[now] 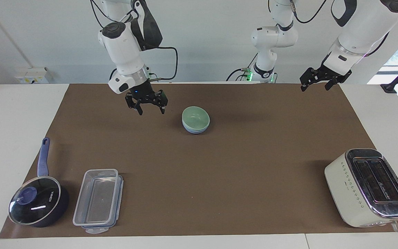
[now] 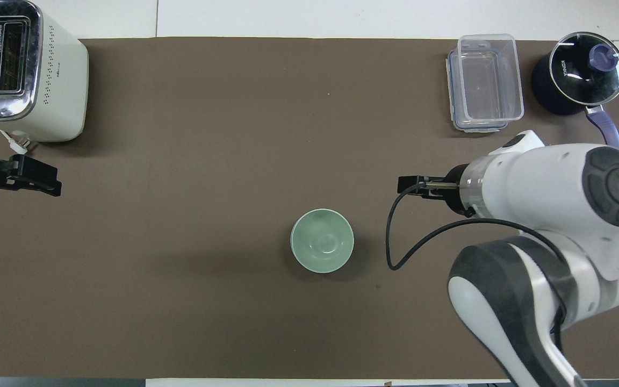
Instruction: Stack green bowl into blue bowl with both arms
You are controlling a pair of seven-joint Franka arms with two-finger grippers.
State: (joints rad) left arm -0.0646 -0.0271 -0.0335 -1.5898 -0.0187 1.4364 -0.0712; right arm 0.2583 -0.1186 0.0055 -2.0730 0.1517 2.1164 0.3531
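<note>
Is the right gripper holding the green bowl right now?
No, the right gripper hangs open over bare mat, apart from the green bowl, which sits nested in the blue bowl.

The right arm comes down from the top left of the facing view, its white wrist tilted and a black cable looping beside it. The right end effector (image 1: 149, 106) hangs in the air in the upper middle-left of that frame, fingers spread apart and pointing down, holding nothing. In the overhead view this arm fills the lower right corner. The left arm waits at the upper right of the facing view, and the left end effector (image 1: 314, 82) is raised there, fingers apart and empty.
</note>
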